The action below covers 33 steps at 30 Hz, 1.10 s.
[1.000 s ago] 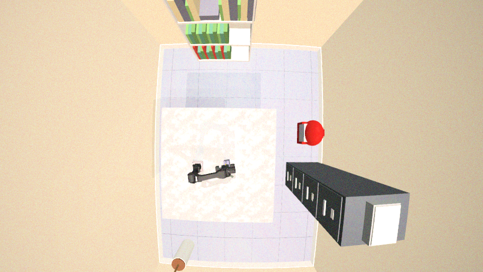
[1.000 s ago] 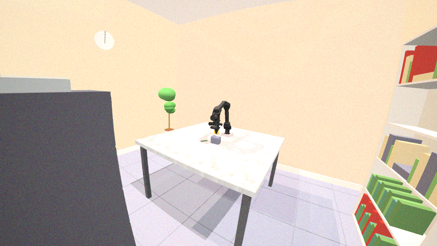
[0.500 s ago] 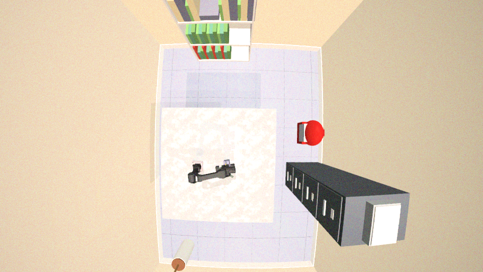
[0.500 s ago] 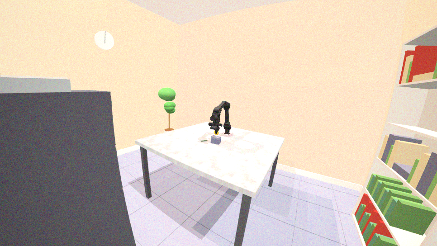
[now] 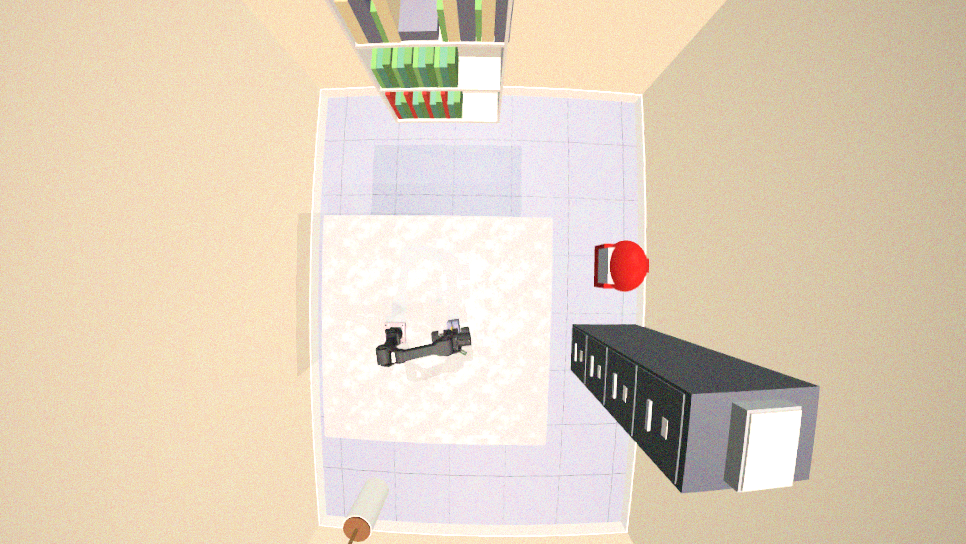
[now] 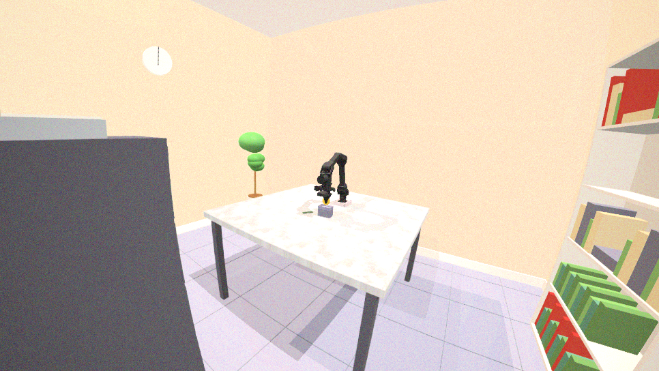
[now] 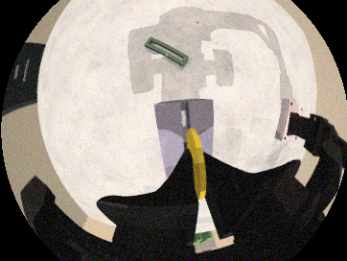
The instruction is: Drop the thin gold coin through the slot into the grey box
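My gripper (image 7: 190,153) (image 6: 325,198) (image 5: 458,335) is shut on the gold coin (image 7: 196,162) (image 6: 323,202) and holds it on edge. In the wrist view the coin's lower end hangs just above the grey box (image 7: 174,125) (image 6: 325,211) (image 5: 452,325), roughly in line with the narrow slot (image 7: 185,113) in its lid. The dark-green holder (image 7: 166,52) (image 6: 307,212) lies empty on the white table (image 6: 331,244) (image 5: 432,405) beyond the box. In the exterior view the coin sits a short way above the lid.
The arm's base (image 5: 390,332) (image 6: 342,200) stands on the table near the box. A dark cabinet (image 5: 675,385), a red chair (image 5: 625,264), a bookshelf (image 5: 432,60) and a plant (image 6: 252,152) stand around the table on the floor.
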Available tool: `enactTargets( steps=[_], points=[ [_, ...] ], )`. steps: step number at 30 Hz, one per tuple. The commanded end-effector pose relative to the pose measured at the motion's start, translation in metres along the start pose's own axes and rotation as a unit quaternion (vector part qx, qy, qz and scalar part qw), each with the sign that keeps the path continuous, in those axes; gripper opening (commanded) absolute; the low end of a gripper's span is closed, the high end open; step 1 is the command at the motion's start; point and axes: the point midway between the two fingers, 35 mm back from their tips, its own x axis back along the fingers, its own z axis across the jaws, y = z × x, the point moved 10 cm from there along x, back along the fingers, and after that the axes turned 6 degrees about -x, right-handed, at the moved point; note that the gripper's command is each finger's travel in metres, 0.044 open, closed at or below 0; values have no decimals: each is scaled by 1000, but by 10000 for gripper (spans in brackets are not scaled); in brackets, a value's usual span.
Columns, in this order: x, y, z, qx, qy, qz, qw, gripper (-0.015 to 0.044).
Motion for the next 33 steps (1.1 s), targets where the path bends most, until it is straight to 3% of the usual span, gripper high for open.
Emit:
enactTargets(
  steps=[1,9,15,24,33],
  points=[
    [-3,0,0,-4,-1,0,1000,0],
    [-7,0,0,-4,-1,0,1000,0],
    [-5,0,0,-1,0,0,1000,157],
    [-5,0,0,-1,0,0,1000,161],
    [15,0,0,-1,0,0,1000,397]
  ],
)
